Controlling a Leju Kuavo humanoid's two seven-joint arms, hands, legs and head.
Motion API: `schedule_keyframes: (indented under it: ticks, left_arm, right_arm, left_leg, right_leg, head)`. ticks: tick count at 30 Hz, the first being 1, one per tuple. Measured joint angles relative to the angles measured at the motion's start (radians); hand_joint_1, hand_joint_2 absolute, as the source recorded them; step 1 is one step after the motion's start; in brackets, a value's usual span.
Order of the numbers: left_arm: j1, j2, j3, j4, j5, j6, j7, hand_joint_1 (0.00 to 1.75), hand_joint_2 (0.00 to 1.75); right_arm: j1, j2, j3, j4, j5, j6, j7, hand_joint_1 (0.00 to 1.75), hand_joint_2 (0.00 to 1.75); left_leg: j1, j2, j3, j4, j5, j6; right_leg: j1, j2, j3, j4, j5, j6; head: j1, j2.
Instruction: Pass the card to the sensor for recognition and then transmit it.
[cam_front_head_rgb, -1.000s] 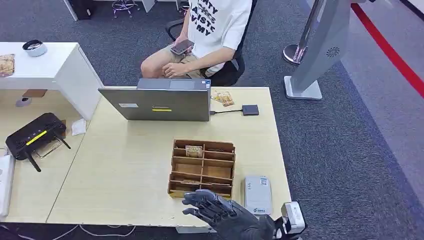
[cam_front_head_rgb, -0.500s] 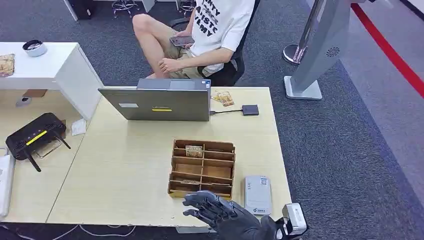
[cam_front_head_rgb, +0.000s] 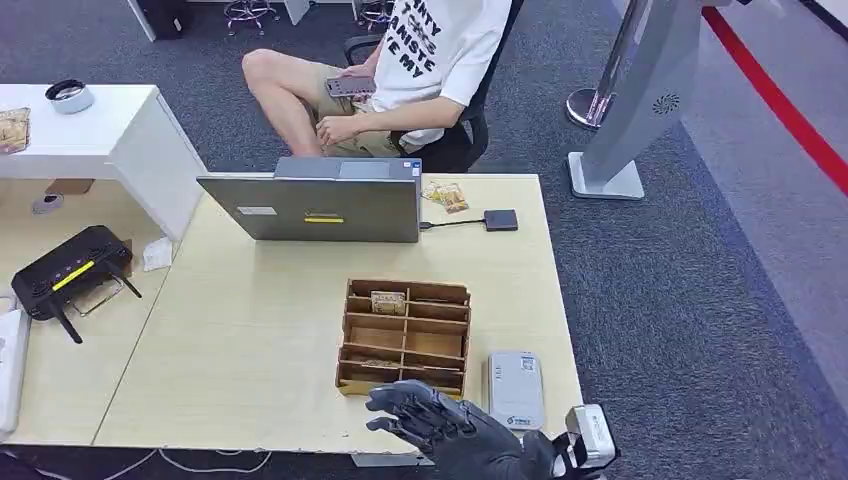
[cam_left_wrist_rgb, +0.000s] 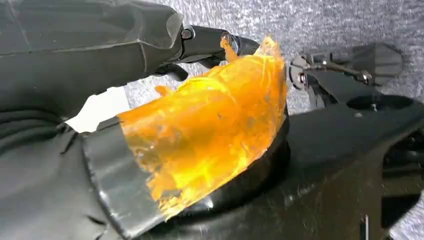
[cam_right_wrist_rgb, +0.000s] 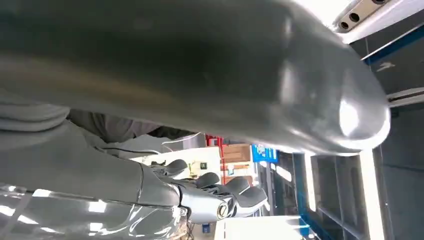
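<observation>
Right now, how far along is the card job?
Nothing looks done. The right robot hand hovers with fingers spread and nothing in it, just in front of the wooden organizer, where a card sits in a far slot. The white sensor beside the organizer has nothing on it. Left: grasp a card, present it to the sensor, hand it over.

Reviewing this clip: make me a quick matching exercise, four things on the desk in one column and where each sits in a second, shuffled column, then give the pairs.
Things:
1. wooden organizer
2. laptop
3. card reader
4. black remote controller

Places:
A. on the adjoining table at the left
B. near the desk's front right corner, beside the organizer
C. at the far edge, in front of the seated person
D. mid-desk, just beyond the robot's right hand

Pairs: 1-D, 2-C, 3-B, 4-A
</observation>
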Motion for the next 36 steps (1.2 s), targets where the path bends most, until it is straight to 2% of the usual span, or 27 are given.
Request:
schedule_keyframes:
  ticks: [12,13,14,15,20,21,22,25,26,30,31,32,33,34,35,36]
  left_arm:
    - [-0.001,-0.005,0.022,0.000,0.019,-0.064,-0.015,0.00,0.00]
    - [-0.001,-0.005,0.023,0.000,0.021,-0.065,-0.018,0.10,0.00]
    - [-0.001,-0.005,0.025,0.000,0.021,-0.066,-0.018,1.55,0.00]
    - [-0.001,-0.005,0.028,0.000,0.021,-0.067,-0.019,1.75,0.00]
    - [0.002,-0.002,0.032,0.000,0.022,-0.067,-0.026,1.71,0.00]
    - [0.004,0.000,0.032,0.000,0.023,-0.068,-0.029,0.72,0.00]
    - [0.005,0.002,0.032,0.000,0.024,-0.070,-0.032,0.00,0.00]
    - [0.005,0.002,0.032,0.000,0.025,-0.080,-0.036,0.00,0.00]
    - [0.005,0.000,0.032,0.000,0.026,-0.083,-0.036,1.75,0.00]
    - [0.006,0.002,0.032,0.000,0.026,-0.081,-0.039,1.75,0.00]
    - [0.006,0.005,0.032,-0.001,0.026,-0.080,-0.039,0.42,0.00]
    - [0.006,0.008,0.032,-0.001,0.026,-0.079,-0.039,0.14,0.00]
    - [0.006,0.008,0.032,-0.001,0.026,-0.081,-0.039,0.16,0.00]
    - [0.005,0.008,0.032,-0.001,0.026,-0.082,-0.039,0.28,0.00]
    - [0.005,0.006,0.032,-0.001,0.026,-0.083,-0.039,1.47,0.00]
    - [0.005,0.005,0.032,-0.001,0.025,-0.083,-0.039,1.62,0.00]
  right_arm:
    - [-0.004,0.000,0.001,0.000,0.005,0.001,-0.013,0.00,0.00]
    - [-0.004,0.000,0.001,0.000,0.006,0.001,-0.013,0.00,0.00]
    - [-0.005,-0.001,0.002,0.000,0.006,0.001,-0.014,0.00,0.00]
    - [-0.005,-0.001,0.002,0.000,0.007,0.000,-0.014,0.00,0.00]
    - [-0.008,-0.003,0.002,0.000,0.008,-0.002,-0.014,0.00,0.00]
    - [-0.011,-0.003,0.003,0.000,0.008,-0.004,-0.011,0.00,0.00]
    - [-0.015,-0.003,0.004,0.000,0.006,-0.006,-0.010,0.00,0.00]
    - [-0.023,-0.003,0.005,0.000,0.005,-0.013,-0.006,0.00,0.00]
    - [-0.023,-0.003,0.005,0.000,0.005,-0.014,-0.004,0.00,0.00]
    - [-0.025,-0.003,0.007,0.000,0.003,-0.016,-0.002,0.00,0.00]
    - [-0.026,-0.003,0.008,0.000,0.003,-0.016,-0.002,0.00,0.00]
    - [-0.026,-0.003,0.009,-0.001,0.001,-0.016,-0.001,0.00,0.00]
    - [-0.026,-0.003,0.010,-0.001,-0.002,-0.016,0.000,0.00,0.00]
    - [-0.026,-0.003,0.010,-0.001,-0.004,-0.016,0.000,0.00,0.00]
    - [-0.026,-0.003,0.010,-0.001,-0.005,-0.016,0.000,0.00,0.00]
    - [-0.026,-0.003,0.010,-0.001,-0.005,-0.016,0.000,0.00,0.00]
  left_leg:
    - [0.000,0.000,0.000,0.000,0.000,0.000]
    - [0.000,0.000,0.000,0.000,0.000,0.000]
    - [0.000,0.000,0.000,0.000,0.000,0.000]
    - [0.000,0.000,0.000,0.000,0.000,0.000]
    - [0.000,0.000,0.000,0.000,0.000,0.000]
    - [0.000,0.000,0.000,0.000,0.000,0.000]
    - [0.000,0.000,0.000,0.000,0.000,0.000]
    - [-0.001,-0.001,0.000,0.000,0.000,0.000]
    - [-0.001,-0.001,0.000,0.000,0.000,0.000]
    - [-0.001,-0.001,0.000,0.000,0.000,0.000]
    - [-0.001,-0.001,0.000,0.000,0.000,0.000]
    - [-0.001,-0.001,0.000,0.000,0.000,0.000]
    - [-0.001,-0.001,0.000,0.000,0.000,0.000]
    - [-0.001,-0.001,0.000,0.000,0.000,0.000]
    - [-0.001,-0.001,0.000,0.000,0.000,0.000]
    - [-0.001,-0.001,0.000,0.000,0.000,0.000]
  right_leg:
    - [0.000,0.000,0.000,0.000,0.000,0.000]
    - [0.000,0.000,0.000,0.000,0.000,0.000]
    - [0.000,0.000,0.000,0.000,0.000,0.000]
    - [0.000,0.000,0.000,0.000,0.000,0.000]
    - [0.000,0.000,0.000,0.000,0.000,0.000]
    - [0.000,0.000,0.000,0.000,0.000,0.000]
    - [0.000,0.000,0.000,0.000,0.000,0.000]
    - [-0.001,-0.001,0.000,0.000,0.000,0.000]
    - [-0.001,0.000,0.000,0.000,0.000,0.000]
    - [-0.001,-0.001,0.000,0.000,0.000,0.000]
    - [-0.001,-0.001,0.000,0.000,0.000,0.000]
    - [-0.001,-0.001,0.000,0.000,0.000,0.000]
    - [-0.002,-0.001,0.000,0.000,0.000,0.000]
    - [-0.002,-0.001,0.000,0.000,0.000,0.000]
    - [-0.002,-0.001,0.000,0.000,0.000,0.000]
    - [-0.002,0.000,0.000,0.000,0.000,0.000]
  head:
    - [0.000,0.000]
    - [0.000,0.000]
    - [0.000,0.000]
    - [0.000,0.000]
    - [0.000,0.000]
    - [0.000,0.000]
    - [0.000,0.000]
    - [0.000,0.000]
    - [0.000,0.000]
    - [-0.001,0.000]
    - [0.000,0.000]
    - [0.000,0.000]
    - [-0.001,0.000]
    - [-0.001,0.000]
    - [0.000,0.000]
    - [0.000,0.000]
